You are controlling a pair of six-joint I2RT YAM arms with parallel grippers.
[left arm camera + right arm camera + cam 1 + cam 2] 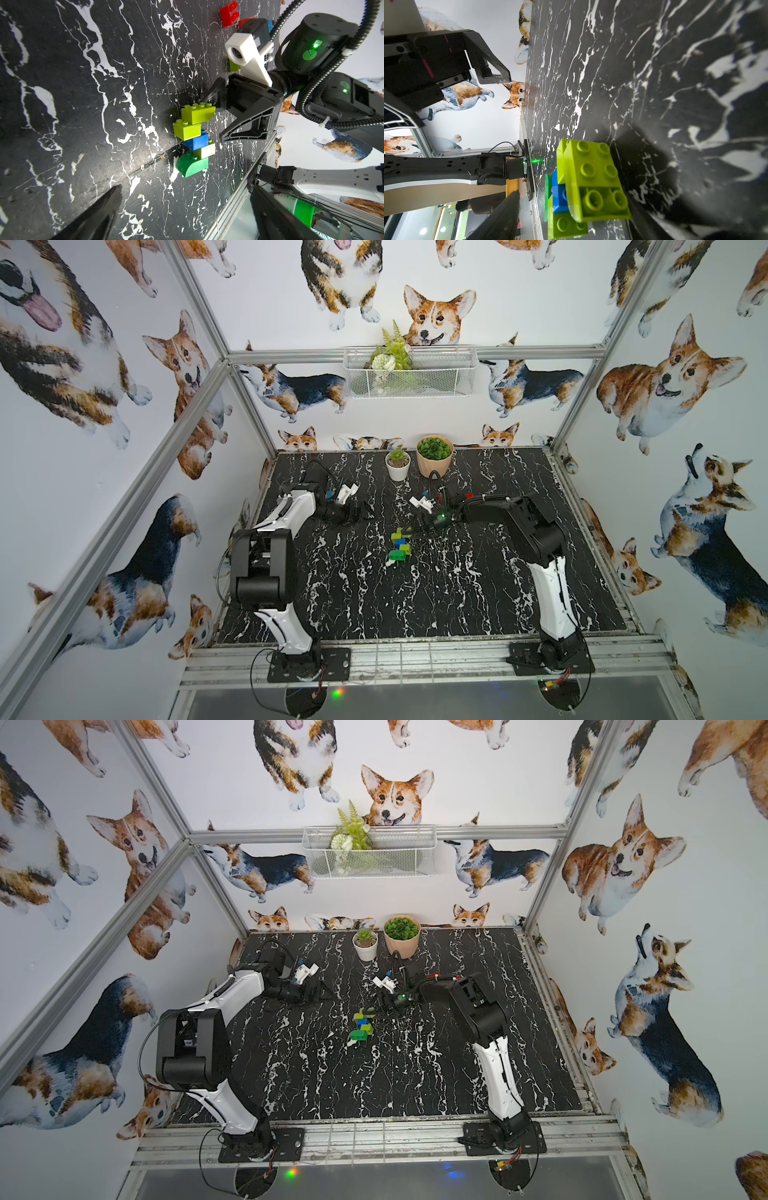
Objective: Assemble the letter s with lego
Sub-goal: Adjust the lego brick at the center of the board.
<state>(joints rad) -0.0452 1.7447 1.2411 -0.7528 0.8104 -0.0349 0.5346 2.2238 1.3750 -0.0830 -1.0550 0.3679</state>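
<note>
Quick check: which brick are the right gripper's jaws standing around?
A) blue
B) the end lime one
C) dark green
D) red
B: in the left wrist view the right gripper has its open jaws on either side of the lime brick at the row's end.

In the left wrist view, four lime green studded plastic bricks (197,113) are counted: three in the cluster at centre frame and one at upper right. One blue studded brick (196,142), one dark green round-topped brick (192,166) and two red studded bricks (229,13) are also counted. In a top view, two potted plants (398,472) and one white wire basket (449,377) are counted at upper centre.
</note>
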